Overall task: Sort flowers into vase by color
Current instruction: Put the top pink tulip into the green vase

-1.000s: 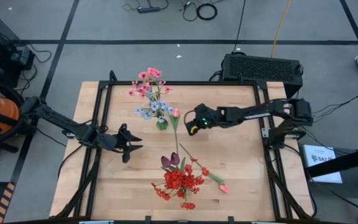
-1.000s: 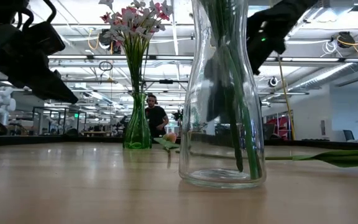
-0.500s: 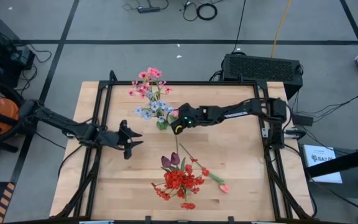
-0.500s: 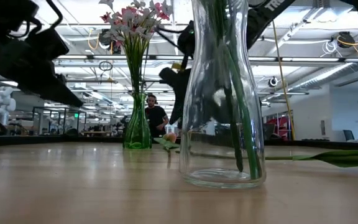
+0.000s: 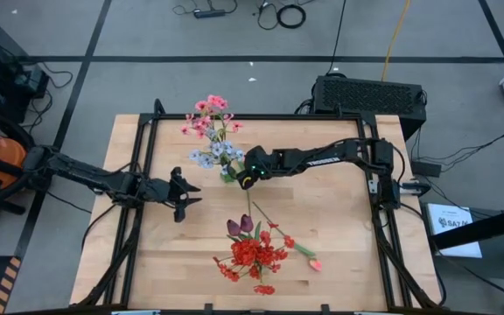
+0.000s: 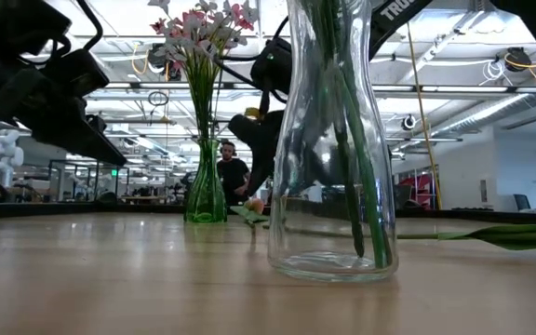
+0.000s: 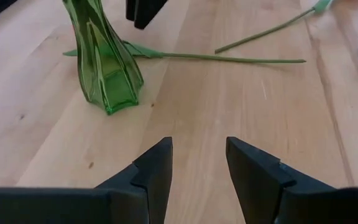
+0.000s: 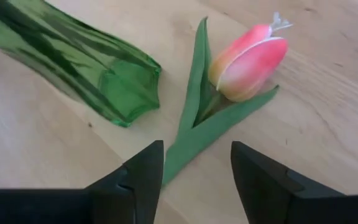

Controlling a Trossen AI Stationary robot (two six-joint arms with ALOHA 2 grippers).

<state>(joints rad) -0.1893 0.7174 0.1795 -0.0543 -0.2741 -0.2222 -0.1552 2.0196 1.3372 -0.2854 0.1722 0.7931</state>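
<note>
A pink tulip bud (image 8: 248, 61) with long green leaves (image 8: 197, 118) lies on the table beside the foot of the green vase (image 8: 73, 62). Its stem (image 5: 249, 206) runs toward the near edge. My right gripper (image 8: 194, 168) hovers open just above the leaves, slanting down, and it touches nothing. The green vase (image 5: 227, 173) holds pink blossoms (image 5: 210, 115) and pale blue sprigs (image 5: 217, 155). A clear vase (image 6: 333, 140) near the front holds red clusters (image 5: 252, 254) and maroon tulips (image 5: 240, 226). My left gripper (image 5: 186, 194) waits open, left of the green vase.
A second pink bud (image 5: 315, 264) lies on the table to the right of the clear vase, its stem slanting toward the middle. Bare wood stretches along the table's right and left sides. A person (image 6: 234, 177) stands far off in the room behind.
My right gripper has gone toward the table's left and down, from the table's middle to just above the pink tulip beside the green vase. The flowers and vases have stayed where they were.
</note>
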